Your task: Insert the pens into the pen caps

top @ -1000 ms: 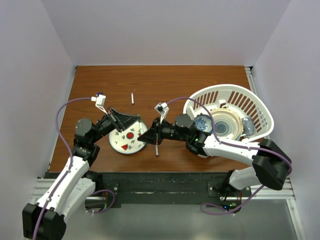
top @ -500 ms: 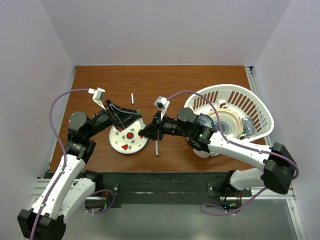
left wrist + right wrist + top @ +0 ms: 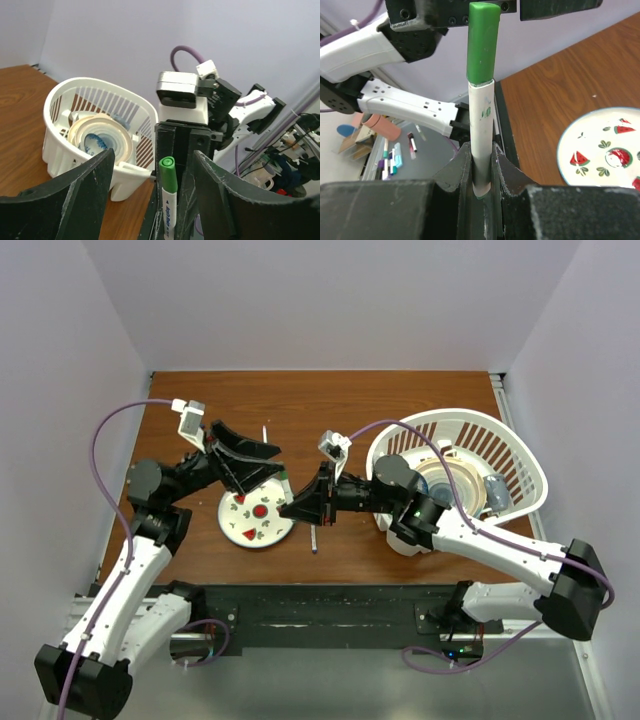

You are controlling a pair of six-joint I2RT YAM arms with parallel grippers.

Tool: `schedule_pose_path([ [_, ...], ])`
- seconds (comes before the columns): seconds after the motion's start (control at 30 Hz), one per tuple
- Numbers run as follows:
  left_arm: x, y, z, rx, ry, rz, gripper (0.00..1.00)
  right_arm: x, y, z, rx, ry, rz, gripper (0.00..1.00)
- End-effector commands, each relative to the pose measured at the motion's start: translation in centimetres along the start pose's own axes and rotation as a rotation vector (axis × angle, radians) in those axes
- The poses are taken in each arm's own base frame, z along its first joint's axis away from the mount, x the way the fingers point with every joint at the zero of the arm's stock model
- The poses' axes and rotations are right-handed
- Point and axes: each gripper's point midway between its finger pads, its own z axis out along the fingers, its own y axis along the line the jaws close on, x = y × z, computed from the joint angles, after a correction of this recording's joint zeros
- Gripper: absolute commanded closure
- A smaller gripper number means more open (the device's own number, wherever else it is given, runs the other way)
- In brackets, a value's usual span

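- Left gripper (image 3: 280,462) has opened since a second ago; its jaws stand wide and hold nothing, one on either side of the green cap (image 3: 167,173).
- Right gripper (image 3: 481,150) is clamped on the capped white pen (image 3: 481,120), left of centre in the overhead view, at the right edge of the watermelon plate (image 3: 592,137).
- Another white pen (image 3: 265,435) lies on the table, higher in that frame.

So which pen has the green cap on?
The white pen held in the right tool, green cap on its end; the grey pen and the second white pen lie on the table.
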Motion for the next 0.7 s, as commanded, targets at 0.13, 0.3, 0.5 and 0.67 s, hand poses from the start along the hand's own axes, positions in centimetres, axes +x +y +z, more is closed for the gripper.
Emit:
schedule_pose_path([
  [0.13, -0.93, -3.33, -0.27, 0.134, -0.018, 0.080, 0.37, -2.58, 3.05, -0.40, -0.111, -0.069, -0.015, 1.00],
  [0.3, -1.19, -3.32, -0.10, 0.137, -0.023, 0.070, 0.40, -2.38, 3.10, -0.20, -0.123, -0.060, -0.004, 1.00],
  [0.5, -1.41, -2.90, 0.22, 0.130, -0.026, 0.051, 0.47, -2.11, 2.97, -0.02, -0.122, -0.053, 0.010, 1.00],
  [0.67, -1.39, -2.60, 0.40, 0.123, -0.021, 0.014, 0.53, -2.01, 2.61, 0.22, -0.107, -0.047, 0.017, 1.00],
])
